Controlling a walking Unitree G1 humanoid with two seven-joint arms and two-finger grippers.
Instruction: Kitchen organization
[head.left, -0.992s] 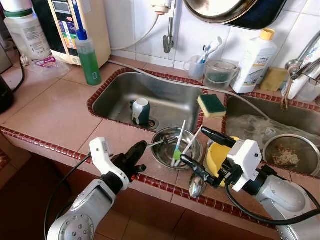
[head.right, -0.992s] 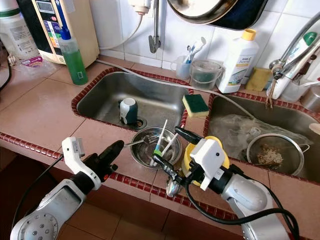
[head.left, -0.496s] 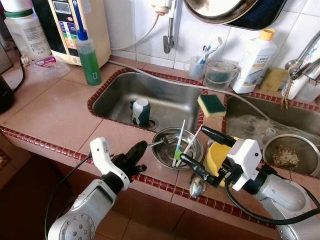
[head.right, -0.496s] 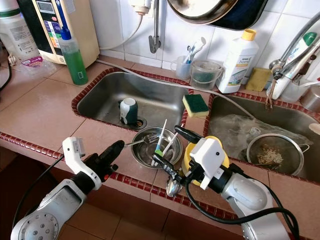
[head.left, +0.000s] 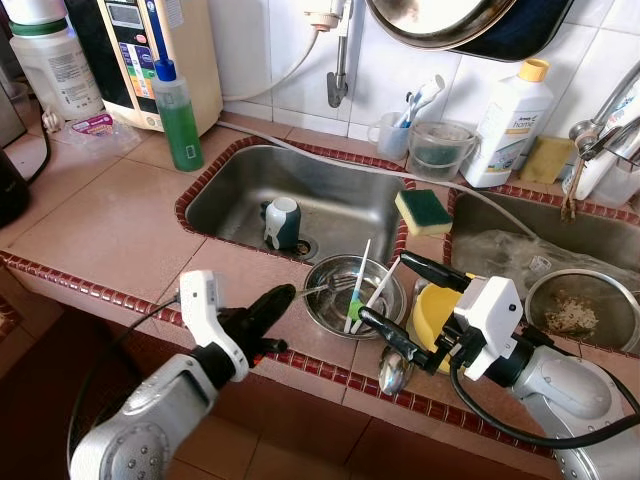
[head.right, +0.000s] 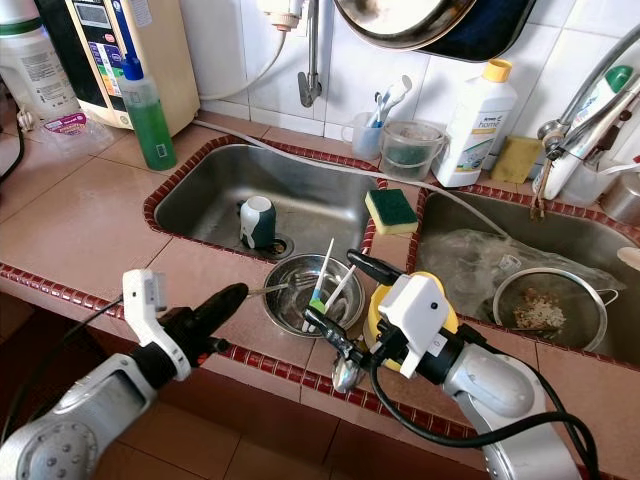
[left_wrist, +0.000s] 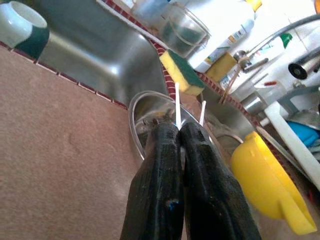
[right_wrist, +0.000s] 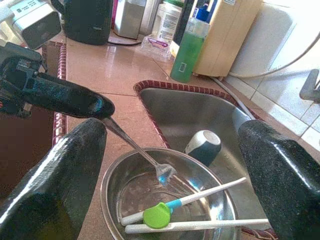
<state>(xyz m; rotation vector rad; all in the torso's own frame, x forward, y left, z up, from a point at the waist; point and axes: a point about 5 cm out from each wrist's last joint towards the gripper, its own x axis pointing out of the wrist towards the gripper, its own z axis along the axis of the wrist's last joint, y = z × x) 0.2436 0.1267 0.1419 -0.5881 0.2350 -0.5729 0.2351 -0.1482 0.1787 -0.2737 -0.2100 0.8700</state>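
Observation:
A steel bowl (head.left: 312, 322) stands on the tiled counter just in front of the left sink. In it lie two white sticks, one with a green head (head.left: 354, 309), and the tines of a fork (head.left: 318, 288). My left gripper (head.left: 283, 294) is shut on the fork's handle at the bowl's near-left rim; the left wrist view has the closed fingertips (left_wrist: 170, 131) pointing at the bowl (left_wrist: 145, 107). My right gripper (head.left: 385, 290) stands open at the bowl's right side, over a yellow cup (head.left: 432, 312). The right wrist view looks down on the fork (right_wrist: 135, 145) and bowl (right_wrist: 107, 195).
A spoon (head.left: 392, 372) lies on the counter edge under my right gripper. A cup (head.left: 282, 220) lies in the left sink, and a sponge (head.left: 423, 210) sits on the divider. A green bottle (head.left: 177, 110) stands back left, a strainer (head.left: 580, 310) in the right sink.
My left arm has turned a little and its wrist has shifted slightly left, while the gripper stays shut on the fork at the bowl. The right gripper has barely moved.

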